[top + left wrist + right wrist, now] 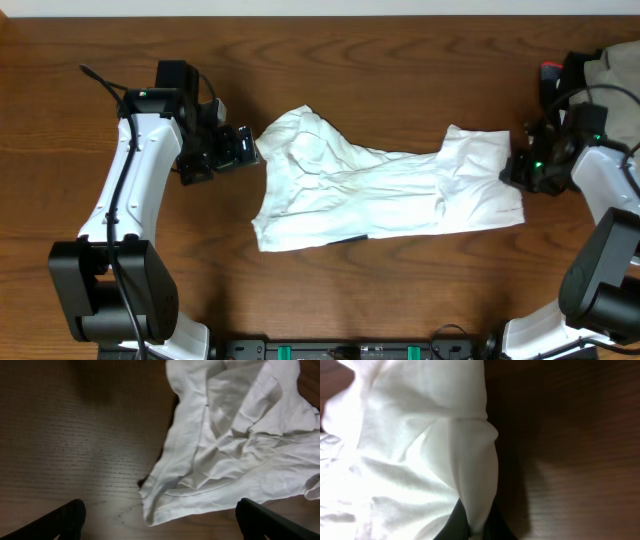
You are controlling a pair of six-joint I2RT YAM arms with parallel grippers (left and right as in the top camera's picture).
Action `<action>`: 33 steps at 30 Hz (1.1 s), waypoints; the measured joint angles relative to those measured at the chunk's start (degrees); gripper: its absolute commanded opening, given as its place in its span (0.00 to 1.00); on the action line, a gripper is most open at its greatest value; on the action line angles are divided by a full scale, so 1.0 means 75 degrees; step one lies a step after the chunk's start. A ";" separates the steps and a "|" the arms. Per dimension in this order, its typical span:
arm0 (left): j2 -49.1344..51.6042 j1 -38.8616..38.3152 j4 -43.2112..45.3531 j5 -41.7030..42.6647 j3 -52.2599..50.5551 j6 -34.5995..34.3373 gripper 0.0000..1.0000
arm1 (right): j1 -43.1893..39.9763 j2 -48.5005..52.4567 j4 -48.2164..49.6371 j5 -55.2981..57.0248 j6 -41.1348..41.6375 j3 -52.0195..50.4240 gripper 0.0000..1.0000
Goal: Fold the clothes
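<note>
A dark brown wood-grain surface (380, 70) fills the whole scene, and a large, thin, wrinkled white garment (370, 190) lies spread across its middle, between the two sets of fingers. From above, we see the garment's bunched, rumpled end just beside the left fingers (67, 519). Its flatter end reaches the right fingers (454, 525).

The left fingers stand spread wide and hold nothing. In the left wrist view their two dark tips sit at the lower corners. The garment's curled hem (160, 505) lies ahead of them, closer to the right-hand tip, with bare wood between it and the left-hand tip.

The right fingers are pressed together on the garment's edge. In the right wrist view a fold of white cloth (475, 485) runs down into the narrow gap between the dark tips and is pinched there. The rest of the cloth fans out ahead of them and to their left, and bare wood lies to their right.

A thin dark strip (347, 240) shows along the garment's near edge in the overhead view. The white-and-black left arm (125, 190) and right arm (605, 190) reach in from either side.
</note>
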 measured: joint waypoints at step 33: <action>0.0000 0.0000 0.0023 0.0003 0.0000 -0.0003 0.98 | 0.4835 0.0006 -0.1725 0.3206 0.1067 0.1352 0.01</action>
